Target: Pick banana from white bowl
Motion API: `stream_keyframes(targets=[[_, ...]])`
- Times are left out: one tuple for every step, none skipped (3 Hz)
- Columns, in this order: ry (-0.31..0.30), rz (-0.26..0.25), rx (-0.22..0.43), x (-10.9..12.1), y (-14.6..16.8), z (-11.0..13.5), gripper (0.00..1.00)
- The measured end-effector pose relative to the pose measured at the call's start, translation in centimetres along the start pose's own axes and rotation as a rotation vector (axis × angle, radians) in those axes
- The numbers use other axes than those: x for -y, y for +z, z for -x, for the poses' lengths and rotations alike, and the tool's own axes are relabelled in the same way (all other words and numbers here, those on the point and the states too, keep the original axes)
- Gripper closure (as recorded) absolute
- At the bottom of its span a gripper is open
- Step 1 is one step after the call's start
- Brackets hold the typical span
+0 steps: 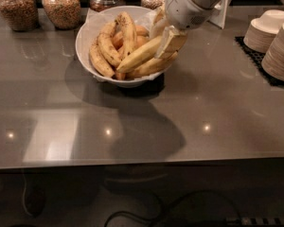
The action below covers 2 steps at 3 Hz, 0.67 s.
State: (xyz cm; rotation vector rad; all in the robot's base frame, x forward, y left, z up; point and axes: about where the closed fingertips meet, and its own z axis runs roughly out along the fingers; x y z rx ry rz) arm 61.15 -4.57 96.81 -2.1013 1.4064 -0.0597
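The white bowl (85, 37) with paper lining stands at the back middle of the grey counter and holds several bananas. The long, pale, nearly straight banana (138, 56) lies slanted across the right side of the pile, with its right end raised. My gripper (164, 36) reaches down from the upper right over the bowl's right side. Its cream fingers (171, 41) are closed around the raised right end of that banana. Shorter brown-speckled bananas (106, 48) lie to its left in the bowl.
Glass jars of grain (61, 6) stand in a row behind the bowl. Stacks of small cream bowls (270, 27) sit on a black mat at the right edge. A white card stand (222, 13) is behind my arm.
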Motion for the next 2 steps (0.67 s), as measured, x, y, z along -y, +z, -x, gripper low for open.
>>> stream_keyframes(targets=[[-0.041,-0.036,-0.013,1.5,-2.2,0.4,1.0],[-0.031,-0.048,0.048,2.5,-4.3,0.4,1.0]])
